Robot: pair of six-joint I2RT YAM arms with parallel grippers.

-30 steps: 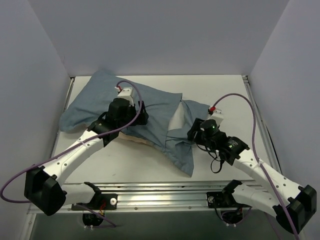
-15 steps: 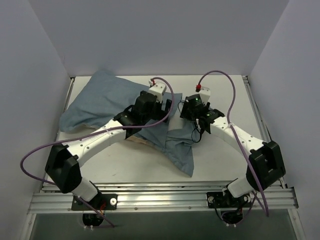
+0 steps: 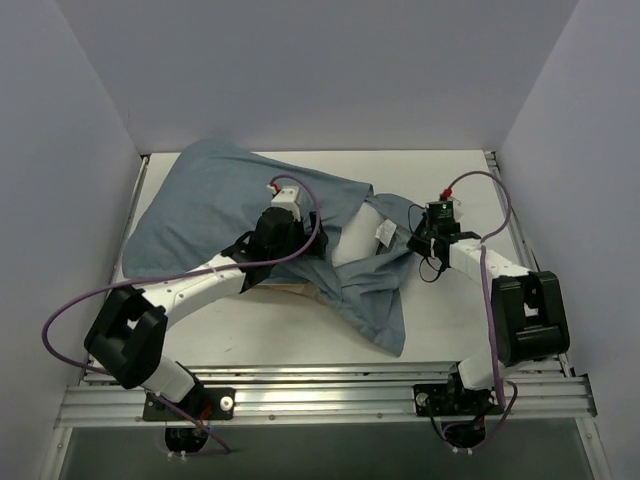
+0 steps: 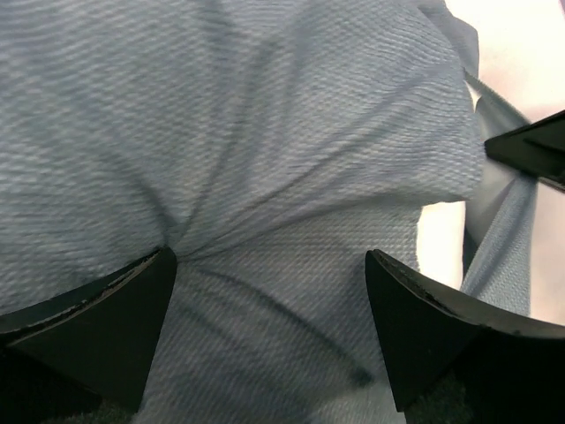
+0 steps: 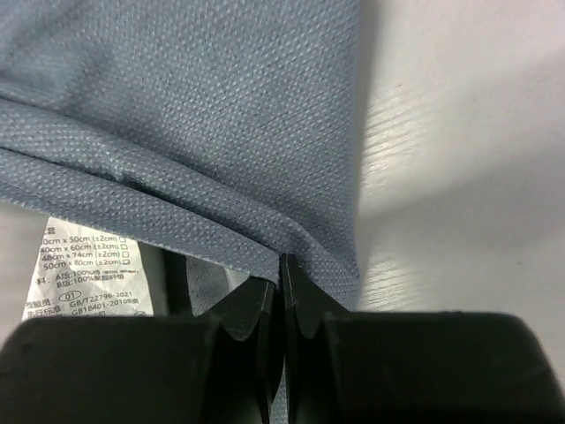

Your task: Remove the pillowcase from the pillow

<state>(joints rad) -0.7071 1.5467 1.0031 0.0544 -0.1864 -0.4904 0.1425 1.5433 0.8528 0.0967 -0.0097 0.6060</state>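
The pillowcase (image 3: 210, 200), dull grey-blue, is draped over the left and middle of the table, and a loose flap hangs toward the front. The white pillow (image 3: 352, 238) pokes out of its opening, with a small printed tag (image 3: 383, 232) beside it. My left gripper (image 3: 305, 238) presses down on the cloth-covered pillow, open, its fingers wide apart on the pillowcase (image 4: 265, 132). My right gripper (image 3: 418, 244) is to the right of the opening, shut on a folded edge of the pillowcase (image 5: 177, 106). The tag (image 5: 84, 274) shows just left of its jaws.
White walls close in the table (image 3: 450, 180) on three sides. An aluminium rail (image 3: 320, 385) runs along the front edge by the arm bases. Purple cables loop above both wrists. Bare tabletop (image 5: 459, 177) lies right of the right gripper.
My right gripper has swung right, away from the pillow's opening, and shut on the pillowcase edge. The left gripper has moved lower. More white pillow and its tag now show.
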